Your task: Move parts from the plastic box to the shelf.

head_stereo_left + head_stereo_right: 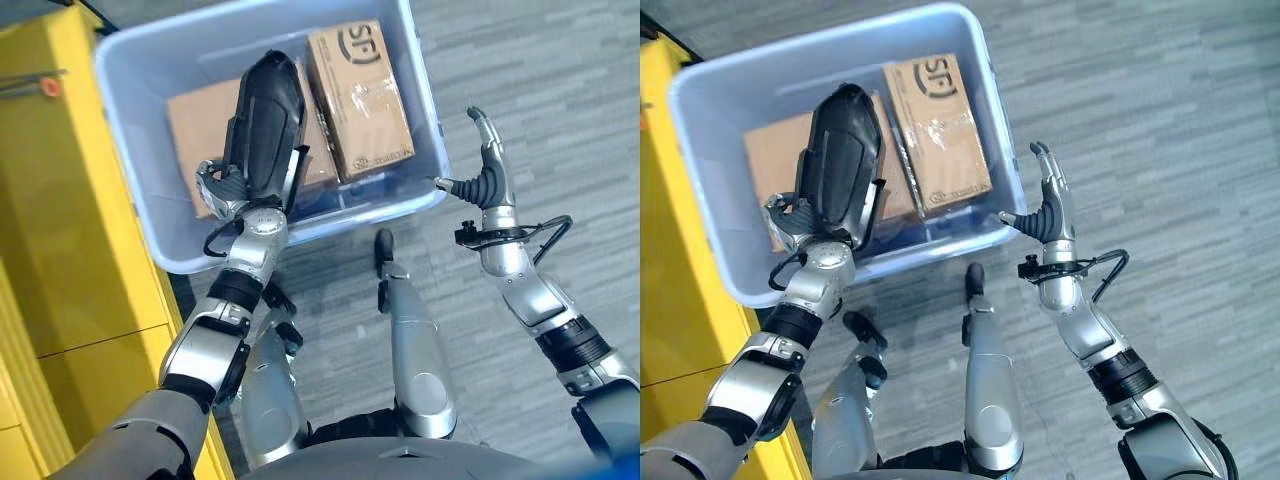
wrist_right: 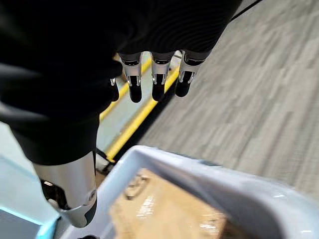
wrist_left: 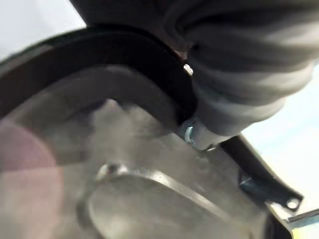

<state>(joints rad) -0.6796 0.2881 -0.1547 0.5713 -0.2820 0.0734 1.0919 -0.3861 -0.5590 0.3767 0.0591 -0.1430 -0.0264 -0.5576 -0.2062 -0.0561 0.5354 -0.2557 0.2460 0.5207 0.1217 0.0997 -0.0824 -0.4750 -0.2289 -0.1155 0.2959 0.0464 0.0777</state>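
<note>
The blue-grey plastic box (image 1: 425, 100) stands on the floor and holds two brown cardboard boxes: a taped one (image 1: 360, 95) on the right and a flatter one (image 1: 195, 120) on the left. My left hand (image 1: 221, 172) reaches down into the plastic box, over the flatter carton. A black plastic part at its fingers hides what lies under it. My right hand (image 1: 1048, 205) hovers open just outside the right front corner of the plastic box, its thumb close to the rim. In the right wrist view its fingers (image 2: 158, 79) are straight above the rim (image 2: 199, 167).
The yellow shelf (image 1: 60, 230) runs along the left side, right against the plastic box. Grey plank floor (image 1: 540, 90) spreads to the right and front of the plastic box.
</note>
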